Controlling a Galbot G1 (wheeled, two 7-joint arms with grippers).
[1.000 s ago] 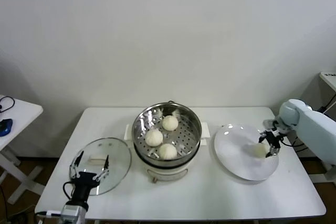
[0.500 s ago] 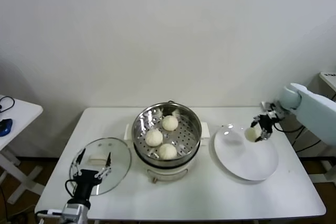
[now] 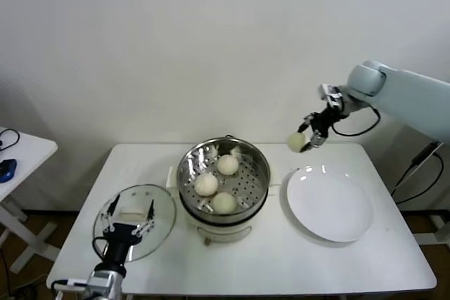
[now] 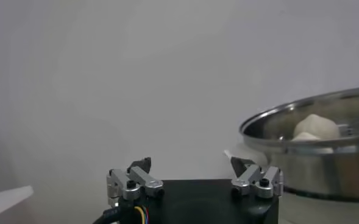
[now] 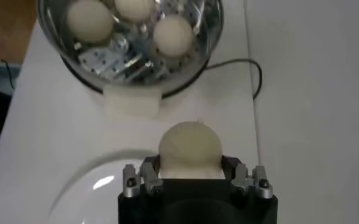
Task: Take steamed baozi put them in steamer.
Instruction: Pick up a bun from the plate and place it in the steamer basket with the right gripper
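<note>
The steel steamer (image 3: 223, 173) stands mid-table on its white base and holds three off-white baozi (image 3: 227, 164) on the perforated tray; it also shows in the right wrist view (image 5: 130, 55). My right gripper (image 3: 308, 138) is shut on the fourth baozi (image 3: 296, 142), holding it high in the air, right of the steamer and above the plate's far edge. In the right wrist view this baozi (image 5: 189, 148) sits between the fingers. My left gripper (image 3: 129, 227) is open and empty over the glass lid, at the front left.
An empty white plate (image 3: 329, 204) lies right of the steamer. The round glass lid (image 3: 136, 219) lies left of it. A small side table (image 3: 17, 154) stands at the far left. In the left wrist view the steamer rim (image 4: 307, 115) is to the side.
My right gripper has lifted the baozi off the plate, rising and moving left toward the steamer. The plate is now empty. The left gripper stays in place.
</note>
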